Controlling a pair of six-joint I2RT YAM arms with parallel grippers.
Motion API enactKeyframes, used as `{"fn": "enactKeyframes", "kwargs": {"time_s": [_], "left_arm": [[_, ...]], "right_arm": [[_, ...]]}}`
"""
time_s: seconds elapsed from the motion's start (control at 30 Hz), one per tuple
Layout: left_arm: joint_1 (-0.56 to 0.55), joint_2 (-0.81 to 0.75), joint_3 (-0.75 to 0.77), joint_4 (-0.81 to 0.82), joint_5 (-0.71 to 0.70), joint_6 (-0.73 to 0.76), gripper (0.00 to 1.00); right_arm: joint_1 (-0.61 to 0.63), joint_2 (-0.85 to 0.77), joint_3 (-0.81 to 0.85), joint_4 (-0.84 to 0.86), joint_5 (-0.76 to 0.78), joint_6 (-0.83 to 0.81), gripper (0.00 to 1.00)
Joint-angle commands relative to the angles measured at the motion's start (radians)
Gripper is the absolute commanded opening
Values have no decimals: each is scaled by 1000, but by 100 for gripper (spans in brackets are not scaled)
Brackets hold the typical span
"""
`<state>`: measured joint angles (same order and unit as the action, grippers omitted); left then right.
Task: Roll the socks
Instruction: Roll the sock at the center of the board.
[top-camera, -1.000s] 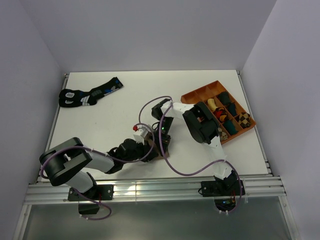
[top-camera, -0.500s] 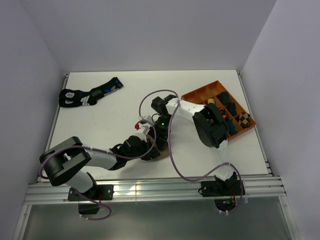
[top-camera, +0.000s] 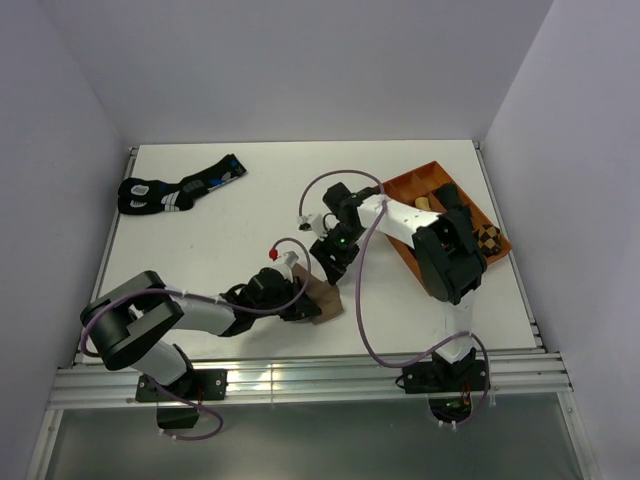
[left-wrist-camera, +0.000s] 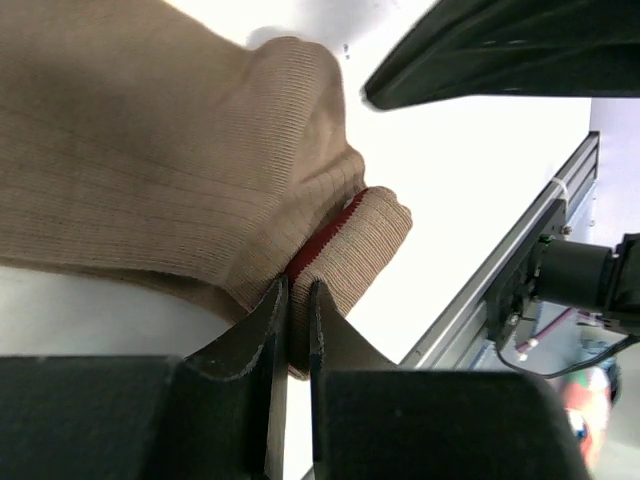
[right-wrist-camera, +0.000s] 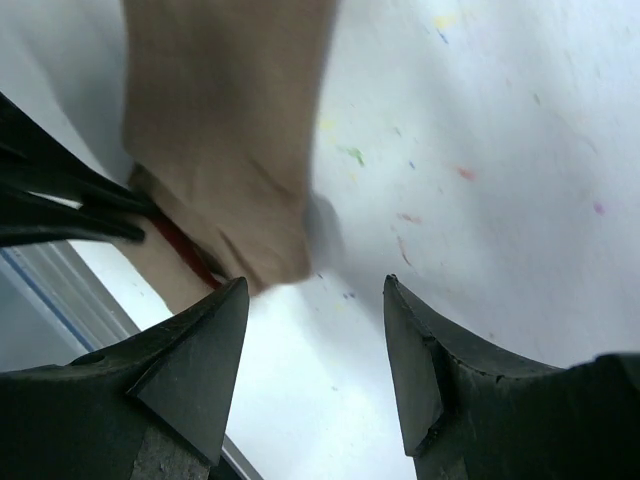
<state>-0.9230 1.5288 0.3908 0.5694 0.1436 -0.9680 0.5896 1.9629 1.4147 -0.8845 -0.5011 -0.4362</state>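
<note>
Near the table's (top-camera: 220, 240) front edge, my left gripper (left-wrist-camera: 296, 305) pinches the bundled tan sock (top-camera: 322, 300); my right gripper (right-wrist-camera: 315, 340) hangs spread just beside it. I'd grip firmly, so the roll can't loosen.

Looks down past the right jaws, spread wide at the bottom edge, onto bare white worktop (right-wrist-camera: 480, 150) flecked with tiny coloured specks. Shows, blurred at upper left, a tan sock (right-wrist-camera: 230, 120) with a red strip (right-wrist-camera: 180, 245) at its fold, met there by dark left fingers (right-wrist-camera: 50, 190) entering from the left edge.
</note>
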Motion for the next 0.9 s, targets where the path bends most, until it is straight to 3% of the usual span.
{"fn": "enactKeyframes", "kwargs": {"time_s": [0.0, 0.6, 0.87], "left_arm": [[22, 8, 2, -199, 56, -35, 0], [222, 68, 71, -330, 379, -57, 0], [256, 157, 126, -347, 494, -51, 0]], "right_arm": [[-13, -93, -39, 59, 39, 7, 63], [-7, -331, -298, 157, -53, -232, 60], [148, -450, -442, 272, 25, -314, 56]]}}
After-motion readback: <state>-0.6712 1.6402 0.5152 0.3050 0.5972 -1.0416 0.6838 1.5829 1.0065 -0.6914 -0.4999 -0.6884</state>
